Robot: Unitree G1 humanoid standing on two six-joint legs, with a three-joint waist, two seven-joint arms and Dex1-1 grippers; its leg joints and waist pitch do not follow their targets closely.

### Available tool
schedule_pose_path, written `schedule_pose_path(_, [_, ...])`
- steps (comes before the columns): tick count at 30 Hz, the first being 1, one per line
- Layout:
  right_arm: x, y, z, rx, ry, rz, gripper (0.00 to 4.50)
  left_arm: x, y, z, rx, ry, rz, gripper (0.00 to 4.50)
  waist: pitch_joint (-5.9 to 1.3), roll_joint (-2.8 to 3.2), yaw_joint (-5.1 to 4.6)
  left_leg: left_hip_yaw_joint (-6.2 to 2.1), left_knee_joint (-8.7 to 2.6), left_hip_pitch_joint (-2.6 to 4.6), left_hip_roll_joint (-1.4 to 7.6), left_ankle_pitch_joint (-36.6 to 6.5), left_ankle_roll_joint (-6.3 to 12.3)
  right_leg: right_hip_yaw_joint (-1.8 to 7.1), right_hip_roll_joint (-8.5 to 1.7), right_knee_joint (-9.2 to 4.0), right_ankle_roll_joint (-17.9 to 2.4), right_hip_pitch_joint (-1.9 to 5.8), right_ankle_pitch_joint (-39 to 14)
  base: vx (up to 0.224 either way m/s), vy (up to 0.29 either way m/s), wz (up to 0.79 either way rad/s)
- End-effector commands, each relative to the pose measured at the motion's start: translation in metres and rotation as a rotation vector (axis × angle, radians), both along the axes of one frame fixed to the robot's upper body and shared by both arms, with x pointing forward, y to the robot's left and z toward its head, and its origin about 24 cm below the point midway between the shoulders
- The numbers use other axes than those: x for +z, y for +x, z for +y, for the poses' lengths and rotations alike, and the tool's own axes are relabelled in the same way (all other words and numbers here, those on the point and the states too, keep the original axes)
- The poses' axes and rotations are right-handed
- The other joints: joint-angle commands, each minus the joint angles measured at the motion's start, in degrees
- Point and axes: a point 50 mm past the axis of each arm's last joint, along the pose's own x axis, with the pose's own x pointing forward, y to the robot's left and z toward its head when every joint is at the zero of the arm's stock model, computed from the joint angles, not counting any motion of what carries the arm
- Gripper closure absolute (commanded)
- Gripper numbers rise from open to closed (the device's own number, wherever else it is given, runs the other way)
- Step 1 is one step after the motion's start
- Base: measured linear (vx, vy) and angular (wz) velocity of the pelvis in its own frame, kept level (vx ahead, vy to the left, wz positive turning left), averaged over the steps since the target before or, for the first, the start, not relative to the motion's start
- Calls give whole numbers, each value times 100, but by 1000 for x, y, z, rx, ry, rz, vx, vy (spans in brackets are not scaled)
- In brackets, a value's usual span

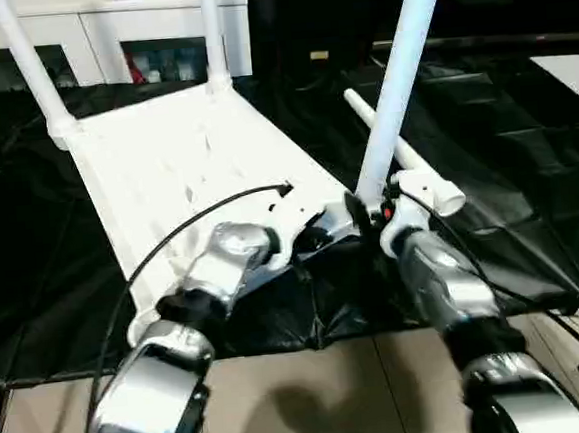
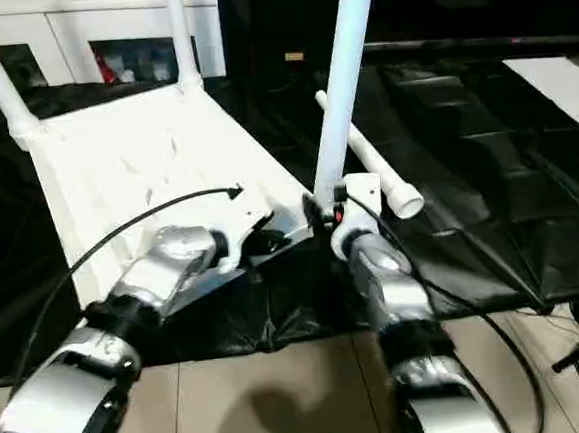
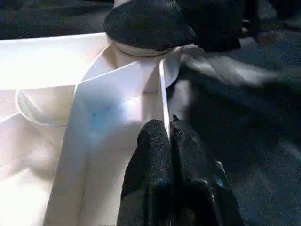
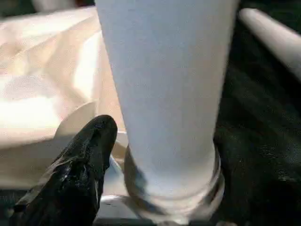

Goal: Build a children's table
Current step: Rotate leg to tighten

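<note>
Lying upside down on a black sheet point(image 1: 529, 198), the white tabletop point(image 1: 180, 160) shows its ribbed underside and stretches from the near middle of the head view away toward eleven o'clock. Two legs stand upright in its far corner sockets, one at ten o'clock point(image 1: 32, 61) and one at twelve o'clock point(image 1: 212, 32), in front of a white cabinet point(image 1: 94, 31) with glass doors. A third leg point(image 1: 399, 77) rises from the near corner socket beside the right gripper point(image 1: 375, 215), leaning slightly toward one o'clock. The fourth leg point(image 1: 405, 157) lies flat on the sheet just behind that corner, pointing from eleven toward four o'clock. The left gripper point(image 3: 168, 141) is clenched: in its wrist view the two black fingers point(image 3: 150, 160) pinch the thin upright rim of the tabletop's edge, with the near corner socket just ahead of them. The right gripper sits at the base of the standing third leg; in its wrist view one black finger point(image 4: 84, 160) lies close beside the leg's foot, where it enters the socket, and whether it clasps the leg I cannot tell. A black cable point(image 1: 199, 219) arcs over the left forearm point(image 1: 228, 261).
</note>
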Motion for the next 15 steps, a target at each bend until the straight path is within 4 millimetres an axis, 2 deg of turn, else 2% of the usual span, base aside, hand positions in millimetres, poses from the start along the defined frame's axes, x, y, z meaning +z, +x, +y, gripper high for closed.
schedule_pose_path(1, [6, -3, 0, 142, -22, -14, 98, 9, -8, -10, -156, -48, -15, 450, -456, -43, 62, -27, -336, 91, 123, -1405, 427, 231, -290, -360, -1233, 284, -1483, 0, 0, 0])
schedule_pose_path(3, [6, -5, -5, 191, -38, -3, 98, 8, -10, -7, -185, -37, -11, 450, -454, -24, 114, -6, -334, 134, 137, -1415, 420, 247, -283, -362, -1253, 243, -1492, 0, 0, 0])
schedule_pose_path(5, [7, -10, -13, 325, -80, 22, 98, 6, -13, 0, -234, -12, 0, 450, -457, -38, 132, -28, -352, 83, 143, -1332, 401, 241, -277, -318, -1250, 298, -1379, 0, 0, 0])
schedule_pose_path(7, [7, -13, -15, 394, -96, 36, 98, 5, -14, 2, -255, -3, 7, 450, -453, -33, 144, -21, -344, 103, 152, -1347, 406, 250, -276, -322, -1280, 277, -1344, 0, 0, 0])
schedule_pose_path(8, [8, -16, -16, 481, -114, 53, 98, 5, -15, 4, -280, 4, 17, 450, -447, -35, 156, -21, -345, 98, 149, -1399, 401, 249, -274, -324, -1287, 290, -1413, 0, 0, 0])
schedule_pose_path(11, [11, -20, -17, 584, -131, 77, 98, 6, -17, 8, -311, 2, 35, 450, -443, -45, 229, -13, -340, 103, 161, -1409, 355, 249, -287, -333, -1213, 283, -1627, 0, 0, 0])
schedule_pose_path(13, [13, -21, -18, 663, -157, 92, 124, 7, -18, 12, -341, 14, 44, 450, -443, -57, 262, -14, -339, 110, 165, -1438, 325, 247, -293, -332, -1199, 274, -1724, 0, 0, 0])
schedule_pose_path(15, [15, -20, -18, 714, -181, 103, 143, 7, -19, 17, -366, 37, 51, 450, -441, -44, 271, -18, -344, 100, 174, -1436, 300, 248, -297, -331, -1175, 266, -1768, 0, 0, 0])
